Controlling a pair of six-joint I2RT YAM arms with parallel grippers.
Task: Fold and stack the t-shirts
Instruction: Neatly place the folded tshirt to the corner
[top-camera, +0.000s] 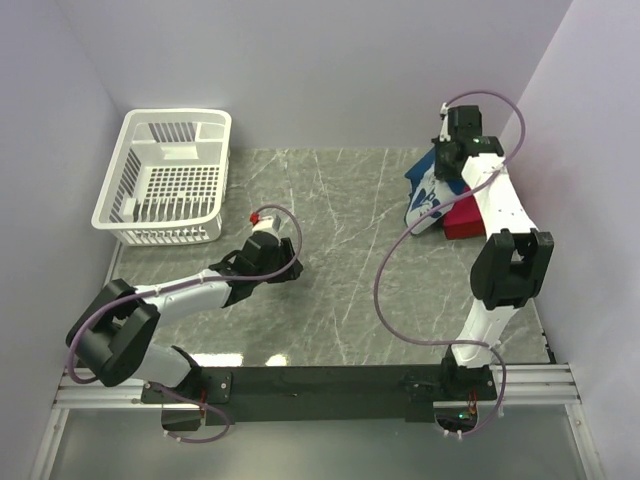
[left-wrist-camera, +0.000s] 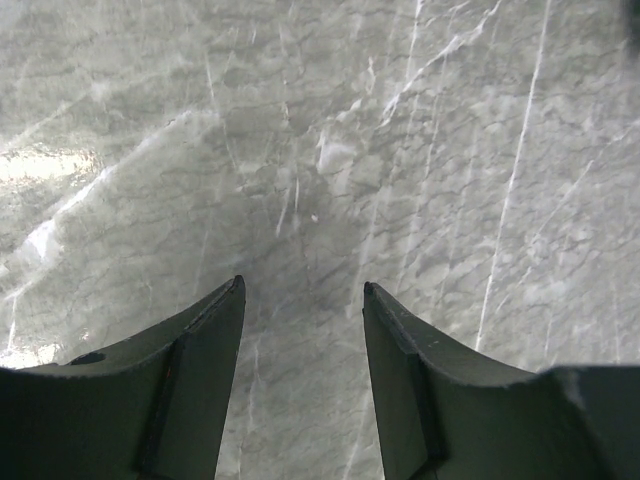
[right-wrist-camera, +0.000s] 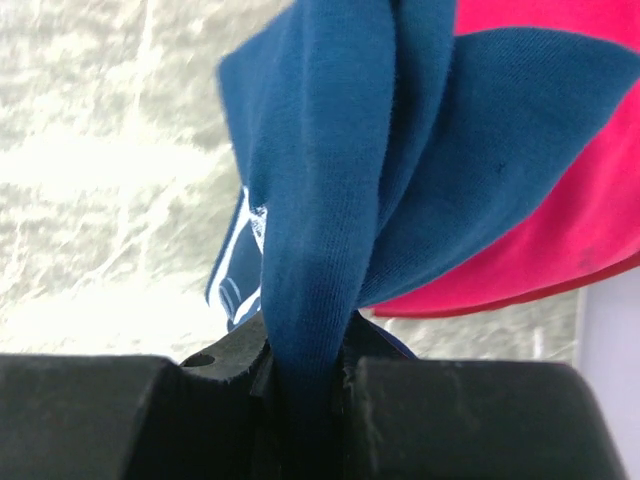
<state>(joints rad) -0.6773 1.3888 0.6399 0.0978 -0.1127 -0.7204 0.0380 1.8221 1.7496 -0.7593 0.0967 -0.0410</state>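
My right gripper (right-wrist-camera: 305, 372) sits at the far right of the grey marble-patterned tabletop (top-camera: 350, 250), and its jaws are pressed together on a gathered fold of the large navy blue cloth t-shirt (right-wrist-camera: 330, 180). In the right wrist view the cloth comes straight out from between the fingers and fans out beyond them, with a bit of white print showing on its left edge. From the overhead camera the navy shirt hangs and bunches just below and to the left of the gripper, its white print facing the middle of the table. Its lower part rests on the surface.

The red folded cloth shirt (top-camera: 462, 218) lies just to the right of the navy one, touching it, close to the right wall. In the wrist view it shows behind the blue fabric.

My left gripper (left-wrist-camera: 302, 290) is on the left half of the table, well apart from both shirts. Its fingers are spread with only bare marble between them. The white slotted plastic basket (top-camera: 165, 235) stands at the far left, beyond that arm.
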